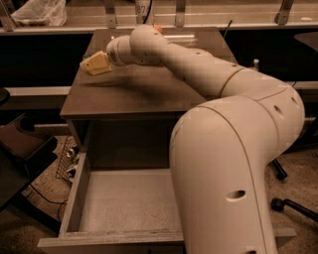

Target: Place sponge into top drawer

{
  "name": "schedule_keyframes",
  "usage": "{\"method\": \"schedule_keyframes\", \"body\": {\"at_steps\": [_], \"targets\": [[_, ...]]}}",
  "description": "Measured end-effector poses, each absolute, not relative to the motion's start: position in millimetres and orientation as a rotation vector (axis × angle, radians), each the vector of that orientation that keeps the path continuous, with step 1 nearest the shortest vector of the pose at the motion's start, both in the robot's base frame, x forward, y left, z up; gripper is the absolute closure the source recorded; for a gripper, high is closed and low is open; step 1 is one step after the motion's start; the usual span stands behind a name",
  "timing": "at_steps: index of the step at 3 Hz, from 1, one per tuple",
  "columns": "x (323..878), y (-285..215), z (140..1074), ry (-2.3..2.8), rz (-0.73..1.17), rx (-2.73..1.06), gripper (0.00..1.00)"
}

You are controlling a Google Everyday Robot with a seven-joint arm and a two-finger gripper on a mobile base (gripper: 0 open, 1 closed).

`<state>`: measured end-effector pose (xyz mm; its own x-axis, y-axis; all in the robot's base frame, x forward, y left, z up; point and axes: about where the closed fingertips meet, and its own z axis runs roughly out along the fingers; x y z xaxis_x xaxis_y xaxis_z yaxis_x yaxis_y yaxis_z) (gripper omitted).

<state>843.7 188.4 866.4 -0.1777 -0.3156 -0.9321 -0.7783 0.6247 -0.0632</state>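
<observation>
The sponge (94, 65), a small block showing its pale yellow foam, lies on the left part of the cabinet top (144, 92) and casts a shadow below it. My gripper (103, 61) is at the end of the arm that reaches over the cabinet, and it is open at the sponge. The arm hides most of the fingers. The top drawer (73, 196) is pulled out towards the camera, below the cabinet top. Its pale grey floor is bare. My arm's bulk hides the drawer's right side.
A bit of a red apple (158, 27) shows behind the arm at the back of the cabinet top. A white plastic bag (39, 11) lies on the back shelf at left. A wire basket (67, 158) is on the floor left of the drawer. A chair base (288, 204) is at right.
</observation>
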Motion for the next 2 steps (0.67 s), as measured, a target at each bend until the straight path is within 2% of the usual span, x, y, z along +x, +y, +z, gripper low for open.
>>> {"method": "schedule_keyframes", "body": {"at_steps": [2], "targets": [[838,213,841,1.829,0.569,-0.925,0.00]]}}
